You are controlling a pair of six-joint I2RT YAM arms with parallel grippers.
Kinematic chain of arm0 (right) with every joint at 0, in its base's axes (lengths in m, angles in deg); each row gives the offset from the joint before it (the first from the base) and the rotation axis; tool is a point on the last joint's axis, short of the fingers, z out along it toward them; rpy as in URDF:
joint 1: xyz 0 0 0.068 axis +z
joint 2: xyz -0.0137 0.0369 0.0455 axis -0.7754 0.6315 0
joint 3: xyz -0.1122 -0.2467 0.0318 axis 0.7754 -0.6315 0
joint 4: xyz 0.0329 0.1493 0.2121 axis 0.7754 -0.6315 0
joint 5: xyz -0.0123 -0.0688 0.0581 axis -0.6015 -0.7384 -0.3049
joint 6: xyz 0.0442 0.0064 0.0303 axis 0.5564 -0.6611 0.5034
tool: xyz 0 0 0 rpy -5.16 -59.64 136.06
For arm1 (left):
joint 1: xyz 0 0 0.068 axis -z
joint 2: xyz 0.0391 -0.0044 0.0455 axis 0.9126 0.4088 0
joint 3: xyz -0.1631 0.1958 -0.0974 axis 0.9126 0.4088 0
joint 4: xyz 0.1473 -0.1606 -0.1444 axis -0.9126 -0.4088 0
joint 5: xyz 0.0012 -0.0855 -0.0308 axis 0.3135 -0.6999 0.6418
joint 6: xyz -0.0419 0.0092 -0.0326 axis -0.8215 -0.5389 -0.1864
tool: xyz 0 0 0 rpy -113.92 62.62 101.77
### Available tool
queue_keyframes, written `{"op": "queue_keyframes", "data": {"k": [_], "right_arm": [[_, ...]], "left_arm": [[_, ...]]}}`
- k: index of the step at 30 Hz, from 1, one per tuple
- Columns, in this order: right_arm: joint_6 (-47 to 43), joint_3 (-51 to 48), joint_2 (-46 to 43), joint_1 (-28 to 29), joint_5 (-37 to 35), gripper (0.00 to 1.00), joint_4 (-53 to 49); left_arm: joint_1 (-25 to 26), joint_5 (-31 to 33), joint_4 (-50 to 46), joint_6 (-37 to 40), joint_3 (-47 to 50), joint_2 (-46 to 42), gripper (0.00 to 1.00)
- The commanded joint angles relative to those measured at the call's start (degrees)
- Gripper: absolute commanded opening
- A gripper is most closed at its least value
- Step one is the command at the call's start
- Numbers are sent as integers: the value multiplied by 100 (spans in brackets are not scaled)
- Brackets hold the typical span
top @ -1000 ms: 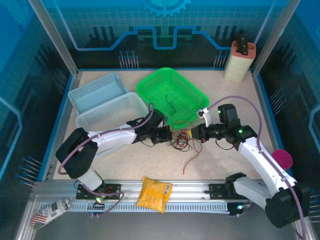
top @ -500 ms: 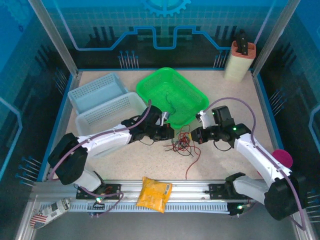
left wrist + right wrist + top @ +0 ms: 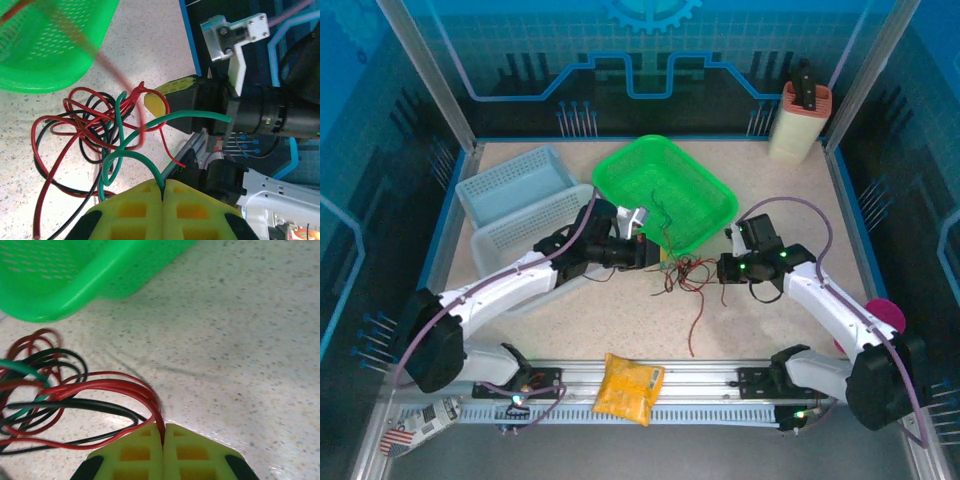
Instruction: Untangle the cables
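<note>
- Print on the yellow packet [image 3: 628, 388] at the near rail is showing too small to read.
- The green basket [image 3: 718, 190] is holding a few thin dark wires [image 3: 660, 208].
- The cables [image 3: 685, 272] are lying tangled on the table [image 3: 770, 200], just in front of that basket.
- The left gripper [image 3: 163, 184] is clamping fully closed on a green cable [image 3: 200, 115].
- The right gripper [image 3: 163, 429] is clamping fully closed on a red cable [image 3: 120, 386].
</note>
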Motion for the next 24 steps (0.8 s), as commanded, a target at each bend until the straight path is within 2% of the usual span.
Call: {"op": "queue_keyframes", "data": {"k": [1, 4, 11, 19, 22, 24], "right_arm": [[309, -55, -2, -89, -608, 0, -345], [418, -100, -102, -278, -827, 0, -463], [378, -206, -412, -794, -729, 0, -549], [455, -360, -581, -1116, -895, 0, -661], [402, -406, -644, -1193, -683, 0, -576], [204, -426, -725, -1228, -266, 0, -409]], "left_arm": [[-98, -387, -226, 230, -35, -259, 0], [-165, -398, -355, 314, 16, -388, 0], [-312, -429, -709, 551, 9, -492, 0], [-577, -467, -1273, 985, -216, -640, 0], [-646, -523, -1337, 1072, -245, -729, 0], [-648, -642, -1228, 1047, -238, -703, 0]]}}
